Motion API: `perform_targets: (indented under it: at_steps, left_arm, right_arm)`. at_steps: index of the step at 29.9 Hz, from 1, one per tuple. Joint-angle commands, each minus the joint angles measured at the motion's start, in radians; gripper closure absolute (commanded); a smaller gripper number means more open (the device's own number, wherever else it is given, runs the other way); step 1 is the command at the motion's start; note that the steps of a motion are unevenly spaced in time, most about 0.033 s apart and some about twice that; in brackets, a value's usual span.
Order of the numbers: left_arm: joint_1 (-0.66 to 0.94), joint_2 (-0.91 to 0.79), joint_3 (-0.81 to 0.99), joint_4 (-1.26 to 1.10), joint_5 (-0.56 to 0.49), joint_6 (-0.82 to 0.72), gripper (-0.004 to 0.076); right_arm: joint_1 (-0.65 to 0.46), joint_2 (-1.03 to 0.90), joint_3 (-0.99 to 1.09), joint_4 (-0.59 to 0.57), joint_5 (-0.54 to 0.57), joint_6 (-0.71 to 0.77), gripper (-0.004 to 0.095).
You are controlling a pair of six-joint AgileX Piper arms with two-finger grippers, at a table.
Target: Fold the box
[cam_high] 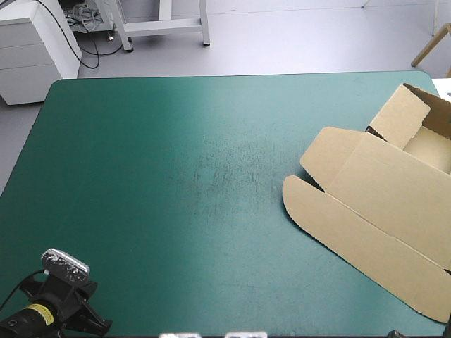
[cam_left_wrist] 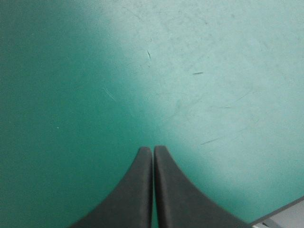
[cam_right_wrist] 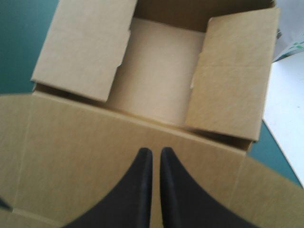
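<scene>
The box (cam_high: pixel 384 204) lies at the right edge of the teal-green surface (cam_high: pixel 176 141), tray walls up, lid (cam_right_wrist: pixel 71 156) flat, 2 flaps (cam_right_wrist: pixel 85 47) leaning inward. The right gripper (cam_right_wrist: pixel 152 151) hangs closed over the lid. The left gripper (cam_left_wrist: pixel 152 148), closed and empty, sits over bare cover. Best slide the box leftward into open room before tucking.

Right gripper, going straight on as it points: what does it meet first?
Probably the box, on its flat lid just short of the open tray. The right gripper is shut and aimed at that panel, though still high over the table.
</scene>
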Motion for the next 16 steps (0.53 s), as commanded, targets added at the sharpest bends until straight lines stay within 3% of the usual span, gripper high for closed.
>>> perform_targets:
  at_steps: [1,8,16]
  left_arm:
    - [-0.001,0.008,-0.022,-0.001,-0.042,-0.009,0.0734]
    - [-0.001,0.008,-0.022,-0.001,-0.042,-0.009,0.0734]
    - [-0.001,0.008,-0.022,-0.001,-0.042,-0.012,0.0734]
  right_arm:
    - [0.077,-0.199,0.135,0.011,-0.042,-0.034,0.0918]
    - [0.259,-0.546,0.479,0.005,-0.115,-0.040,0.0918]
    - [0.366,-0.817,0.787,-0.038,-0.136,-0.056,0.0922]
